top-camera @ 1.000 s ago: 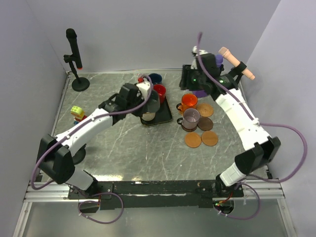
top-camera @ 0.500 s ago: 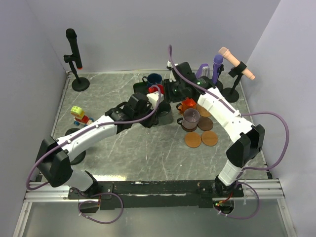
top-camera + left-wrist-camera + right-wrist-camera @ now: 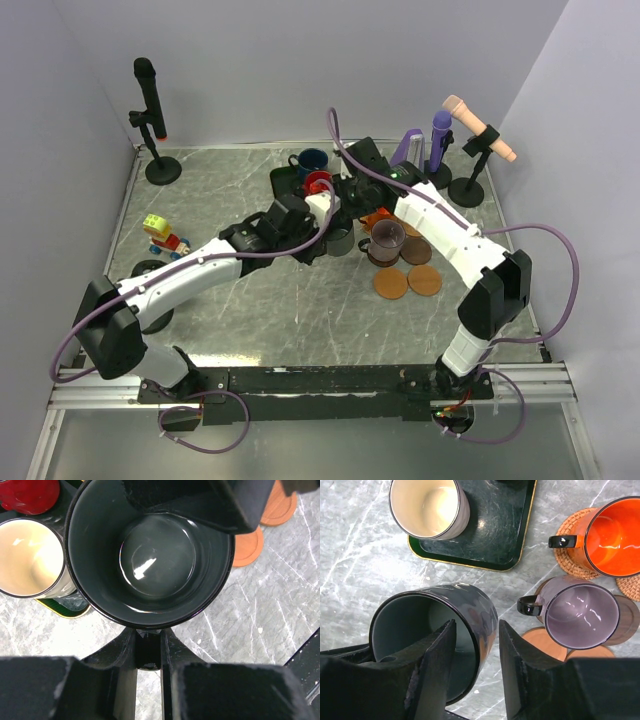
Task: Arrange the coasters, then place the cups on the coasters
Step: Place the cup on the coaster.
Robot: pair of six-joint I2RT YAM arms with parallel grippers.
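So the left claw pinches the dark mug by its handle, tilted, and the right claw, half open, straddles its wall without clamping. Looks like a handoff, I'd guess.

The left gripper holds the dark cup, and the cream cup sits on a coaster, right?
Not quite. The cream cup sits on the tray instead, as the right wrist view shows. The left gripper does hold the dark cup.
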